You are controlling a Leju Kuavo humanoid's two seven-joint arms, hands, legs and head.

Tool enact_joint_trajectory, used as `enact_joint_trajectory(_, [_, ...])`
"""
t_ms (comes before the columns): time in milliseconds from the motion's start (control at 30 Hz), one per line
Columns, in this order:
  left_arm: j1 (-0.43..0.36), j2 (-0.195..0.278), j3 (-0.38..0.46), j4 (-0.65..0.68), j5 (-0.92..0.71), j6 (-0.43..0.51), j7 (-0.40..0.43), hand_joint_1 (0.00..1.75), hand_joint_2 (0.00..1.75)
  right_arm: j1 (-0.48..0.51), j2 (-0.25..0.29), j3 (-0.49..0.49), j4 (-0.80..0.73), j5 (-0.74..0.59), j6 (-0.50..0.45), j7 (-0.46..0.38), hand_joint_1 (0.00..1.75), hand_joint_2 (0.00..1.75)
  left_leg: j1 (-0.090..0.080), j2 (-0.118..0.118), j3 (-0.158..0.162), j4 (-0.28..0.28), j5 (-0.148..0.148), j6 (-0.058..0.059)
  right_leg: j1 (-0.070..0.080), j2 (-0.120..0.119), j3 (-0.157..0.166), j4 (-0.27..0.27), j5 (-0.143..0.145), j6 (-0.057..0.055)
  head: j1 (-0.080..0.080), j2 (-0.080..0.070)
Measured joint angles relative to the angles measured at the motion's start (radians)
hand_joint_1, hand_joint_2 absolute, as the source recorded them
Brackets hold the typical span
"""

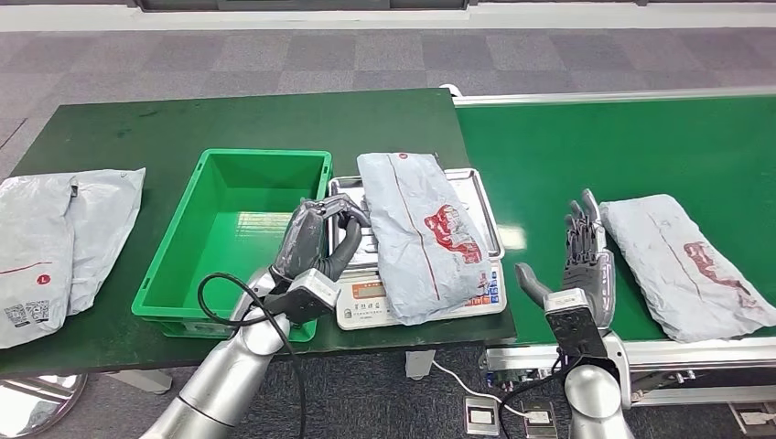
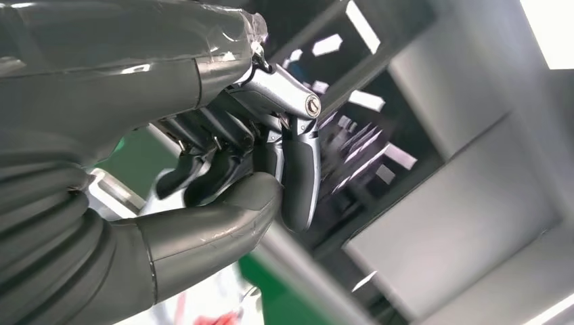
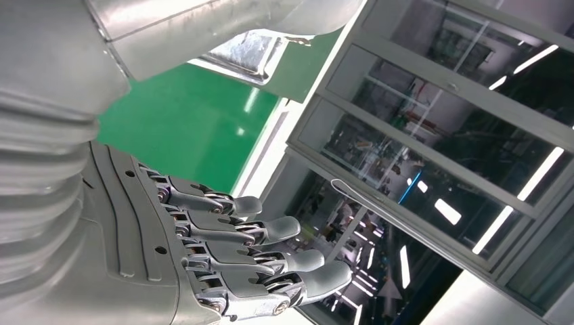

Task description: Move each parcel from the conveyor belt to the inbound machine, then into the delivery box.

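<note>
A grey parcel with red print point(image 1: 421, 233) lies across the metal tray of the inbound scale point(image 1: 480, 192), overhanging its front panel. My left hand point(image 1: 320, 240) hovers at the scale's left edge, between the parcel and the green delivery box point(image 1: 265, 156). Its fingers are curled in against the thumb, and the left wrist view shows the left hand point(image 2: 223, 169) with nothing in it. A second grey parcel point(image 1: 686, 261) lies on the green conveyor belt point(image 1: 595, 146). My right hand point(image 1: 586, 261) stands just to its left, fingers straight and apart, holding nothing; the right wrist view shows the right hand point(image 3: 223, 250) the same way.
Two flat grey parcels point(image 1: 55, 238) lie on the dark green table point(image 1: 183, 119) left of the delivery box, which has nothing in it. A black cable point(image 1: 215, 297) loops from my left wrist. The scale sits at the table's right front corner, next to the conveyor.
</note>
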State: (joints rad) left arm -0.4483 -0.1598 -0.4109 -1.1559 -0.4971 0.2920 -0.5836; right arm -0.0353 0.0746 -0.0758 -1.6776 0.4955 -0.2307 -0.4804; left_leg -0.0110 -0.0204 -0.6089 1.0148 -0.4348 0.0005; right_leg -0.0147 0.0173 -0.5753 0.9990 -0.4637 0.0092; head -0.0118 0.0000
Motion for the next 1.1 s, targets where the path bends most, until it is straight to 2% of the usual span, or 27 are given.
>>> enact_joint_trajectory(100, [0.009,0.000,0.032,-0.031,0.051,0.047,-0.046,1.75,1.75,-0.001,-0.004,0.005,0.000,0.001,0.001,-0.006,0.00,1.75,0.000,0.000,0.000,0.000,0.000,0.000,0.000,0.000,0.000,0.000,0.000,0.000,0.000,0.000])
enact_joint_trajectory(300, [0.027,0.000,0.086,-0.082,0.070,0.073,-0.069,1.75,1.75,-0.004,-0.007,0.022,0.000,0.005,0.003,-0.017,0.00,1.75,0.000,0.000,0.000,0.000,0.000,0.000,0.000,0.000,0.000,0.000,0.000,0.000,0.000,0.000])
enact_joint_trajectory(900, [0.037,0.000,0.106,-0.115,0.067,0.073,-0.067,1.75,1.75,-0.015,-0.007,0.025,0.000,0.005,0.004,-0.017,0.00,1.75,0.000,0.000,0.000,0.000,0.000,0.000,0.000,0.000,-0.001,0.000,0.000,0.000,0.000,0.000])
enact_joint_trajectory(1033, [0.038,0.000,0.106,-0.116,0.064,0.068,-0.061,0.00,1.75,-0.016,-0.008,0.025,0.000,0.005,0.005,-0.017,0.00,1.75,0.000,0.000,0.000,0.000,0.000,0.000,0.000,0.000,-0.001,0.000,0.000,0.000,0.000,0.000])
enact_joint_trajectory(1100, [0.026,-0.008,0.099,-0.086,0.019,0.004,0.013,0.00,1.75,-0.022,-0.008,0.025,0.003,0.007,0.013,-0.015,0.00,1.75,0.000,-0.001,0.000,0.000,0.000,0.000,0.000,-0.001,-0.002,-0.001,-0.001,0.000,0.000,0.000])
